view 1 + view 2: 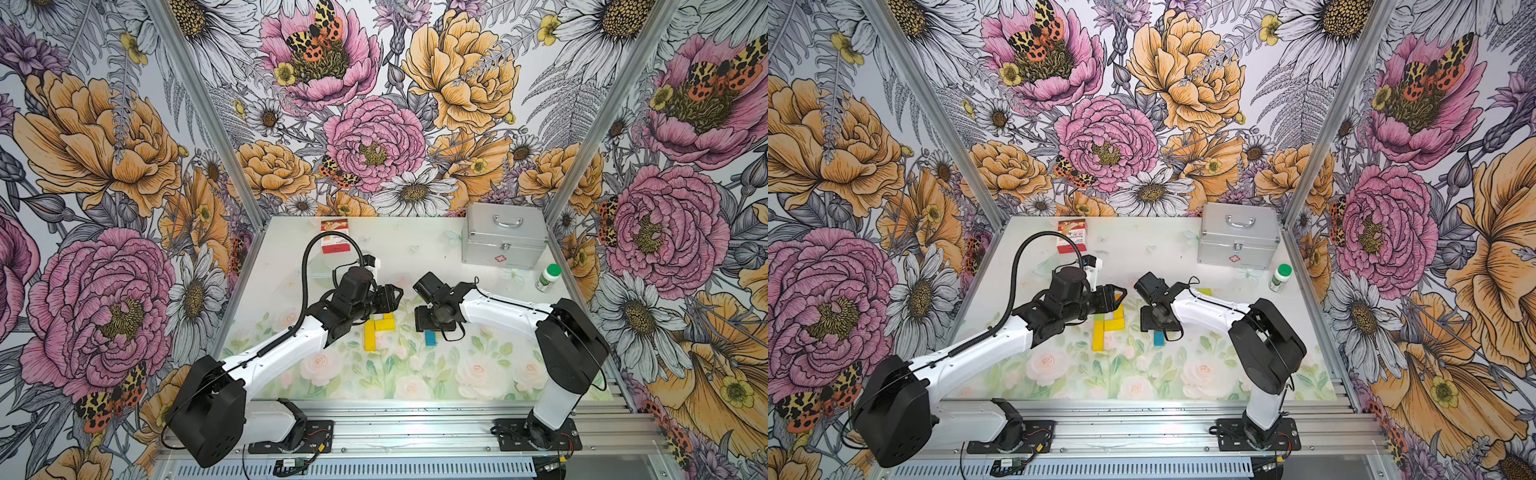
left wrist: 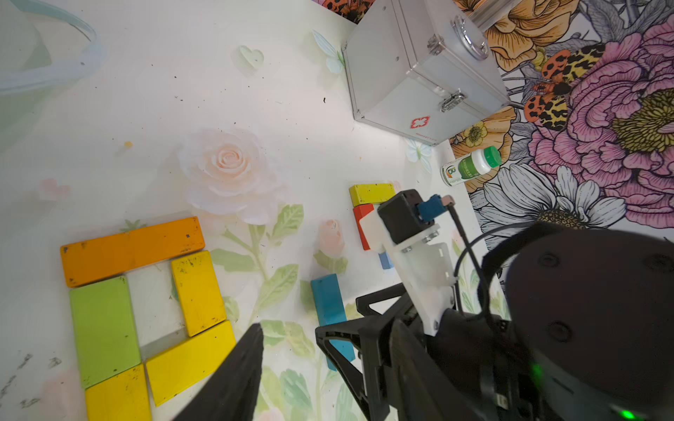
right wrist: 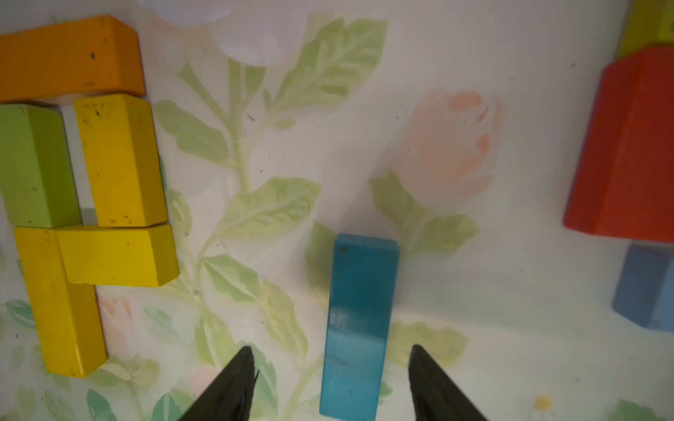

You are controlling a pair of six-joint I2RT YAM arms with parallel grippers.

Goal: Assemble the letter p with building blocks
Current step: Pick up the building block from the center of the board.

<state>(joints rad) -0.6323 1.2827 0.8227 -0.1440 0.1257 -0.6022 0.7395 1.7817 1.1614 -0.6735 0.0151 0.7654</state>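
The building blocks form a shape on the table mat: an orange block (image 2: 131,249) across the top, a green block (image 2: 104,330) and a yellow block (image 2: 198,291) below it, another yellow block (image 2: 191,361) closing the loop, and a yellow stem (image 1: 370,337). My left gripper (image 1: 394,296) hovers open beside this shape and holds nothing. A teal block (image 3: 359,320) lies flat between the spread fingers of my right gripper (image 3: 332,349), with a gap on each side. Loose red (image 3: 627,145), light blue (image 3: 645,288) and yellow (image 2: 372,193) blocks lie further right.
A silver case (image 1: 505,237) stands at the back right, with a green-capped bottle (image 1: 548,277) standing beside it. A red-and-white card box (image 1: 335,236) sits at the back left. The two wrists are close together over the middle of the table.
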